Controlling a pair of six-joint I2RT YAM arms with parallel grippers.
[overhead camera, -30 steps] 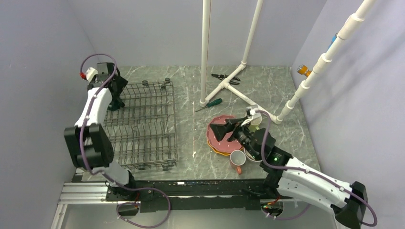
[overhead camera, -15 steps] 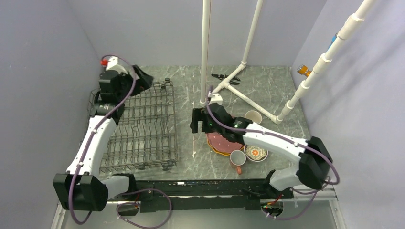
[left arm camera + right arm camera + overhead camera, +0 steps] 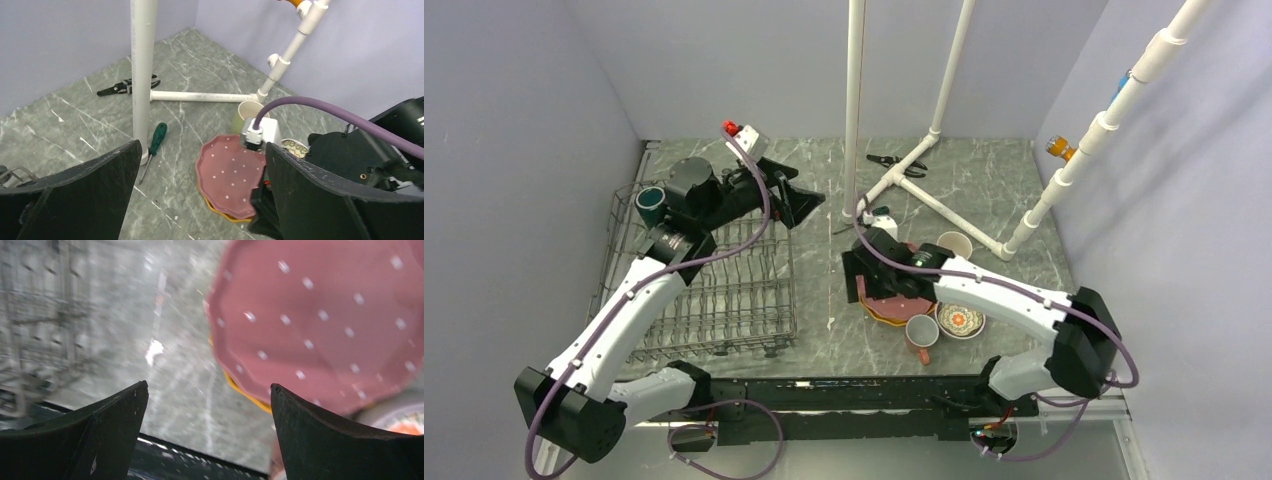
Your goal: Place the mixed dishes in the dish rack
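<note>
the dish rack (image 3: 714,270) sits at 9 o'clock on the table (image 3: 819,300), where it was a second ago. what has changed is the arms. the left arm has swung off the rack's 10 o'clock corner and now reaches past its 1 o'clock corner. the left gripper (image 3: 802,207) has its fingers spread wide, holds nothing, and faces the dishes at 3 o'clock. its move has uncovered a dark green mug (image 3: 650,198) in the rack's 10 o'clock corner, so one dish looks loaded.

the right arm, already stretched out over the plates a second ago, is now lower. the right gripper (image 3: 209,386) hangs at the 9 o'clock edge of the plate stack, fingers wide and empty, and the rim lies just off its right finger.

the pink scalloped plate (image 3: 230,172) lies on the yellow-orange plate (image 3: 245,392), neither yet lifted. the light green mug (image 3: 954,244) stands at their 1 o'clock, the salmon mug (image 3: 921,332) at 5 o'clock, and the floral bowl (image 3: 962,320) just beside it.

the plate looks like the next pick, though from these views i cannot tell which arm will take it.
</note>
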